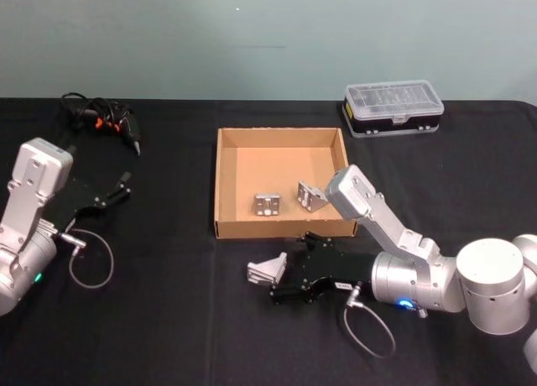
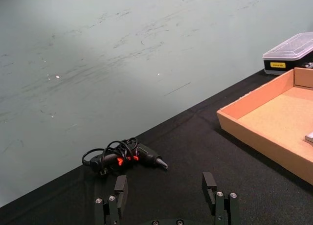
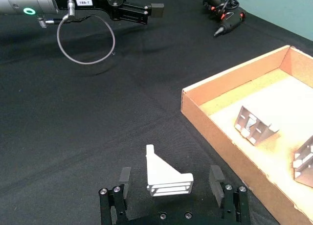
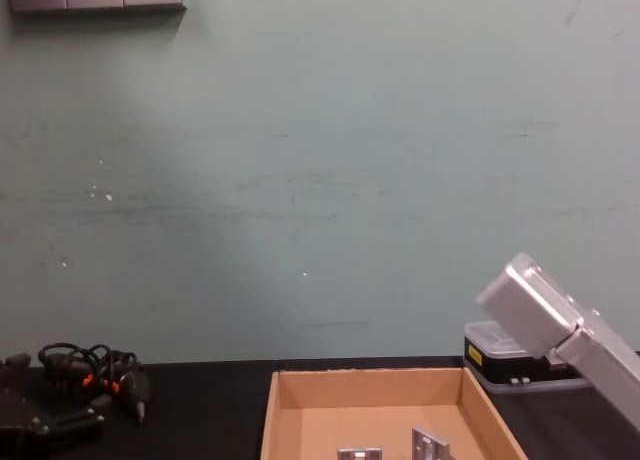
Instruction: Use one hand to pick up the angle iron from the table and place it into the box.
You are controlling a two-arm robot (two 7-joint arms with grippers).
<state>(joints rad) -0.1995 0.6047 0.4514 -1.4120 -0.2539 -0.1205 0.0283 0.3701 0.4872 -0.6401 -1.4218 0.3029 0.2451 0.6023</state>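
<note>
One silver angle iron (image 1: 267,269) lies on the black table (image 1: 168,327) just in front of the box's near wall. My right gripper (image 1: 288,274) is low over the table and open. In the right wrist view the angle iron (image 3: 167,175) sits between the spread fingers (image 3: 124,177), and no pad touches it. The tan box (image 1: 225,180) holds two more angle irons (image 1: 268,205) (image 1: 311,196), which show as well in the right wrist view (image 3: 254,125). My left gripper (image 1: 117,190) rests open at the table's left side, with nothing between its fingers (image 2: 120,187).
A bundle of black cables with red marks (image 1: 99,119) lies at the back left. A clear-lidded plastic case (image 1: 393,109) stands at the back right. A loop of grey cable (image 1: 91,264) hangs by the left arm. The box's near wall (image 3: 230,151) rises just beyond the right gripper.
</note>
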